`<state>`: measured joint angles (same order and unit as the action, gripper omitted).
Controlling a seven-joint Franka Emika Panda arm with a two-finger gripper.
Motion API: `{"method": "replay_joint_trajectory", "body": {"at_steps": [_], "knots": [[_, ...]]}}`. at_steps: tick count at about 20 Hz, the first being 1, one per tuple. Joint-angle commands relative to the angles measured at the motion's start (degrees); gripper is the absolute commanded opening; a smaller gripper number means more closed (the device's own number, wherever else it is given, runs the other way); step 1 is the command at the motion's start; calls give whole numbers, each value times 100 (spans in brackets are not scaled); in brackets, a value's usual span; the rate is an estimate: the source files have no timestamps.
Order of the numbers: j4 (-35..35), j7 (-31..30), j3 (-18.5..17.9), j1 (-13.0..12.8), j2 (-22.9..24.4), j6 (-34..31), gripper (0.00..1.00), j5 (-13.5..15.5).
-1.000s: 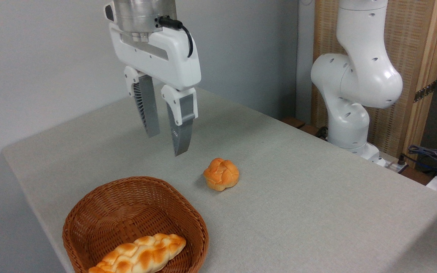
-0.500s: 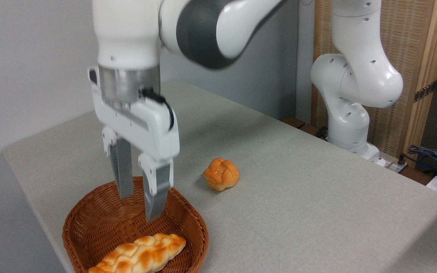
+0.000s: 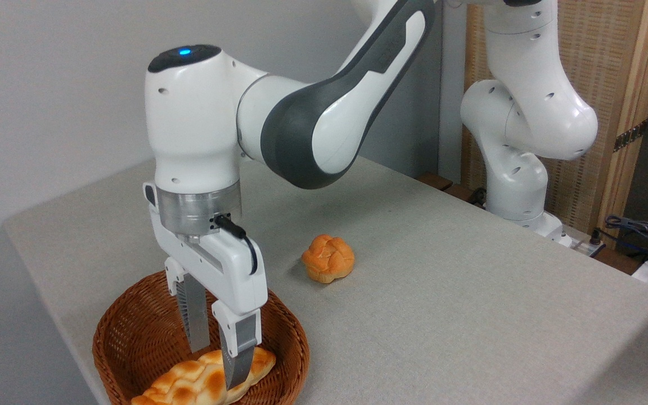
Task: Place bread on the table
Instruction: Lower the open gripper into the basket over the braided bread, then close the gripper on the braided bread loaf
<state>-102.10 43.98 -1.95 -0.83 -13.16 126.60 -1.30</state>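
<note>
Inside the wicker basket (image 3: 133,337), the bread (image 3: 203,382) is straddled by open jaws, not yet lifted onto the desk (image 3: 442,292).

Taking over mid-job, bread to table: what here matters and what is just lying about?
Part of the job:
braided loaf, in the wicker basket
gripper, open, fingers astride the loaf
table

Just there:
round bun on the table
cables at right

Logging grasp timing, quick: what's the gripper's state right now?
Gripper: open, its fingers straddling the bread in the basket; not clamped yet.
</note>
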Motion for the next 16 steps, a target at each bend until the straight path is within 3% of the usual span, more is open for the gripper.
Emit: {"method": "replay_joint_trajectory", "body": {"at_steps": [1,6,9,10,11,16], "knots": [[-38,295,27,-13,-81,119,100,-90],[-240,339,98,-4,-187,646,99,-107],[-258,366,98,-4,-187,708,51,-336],[-258,366,98,-4,-187,708,41,-336],[-258,366,98,-4,-187,699,35,-345],[-258,374,98,-4,-179,699,31,-354]]}}
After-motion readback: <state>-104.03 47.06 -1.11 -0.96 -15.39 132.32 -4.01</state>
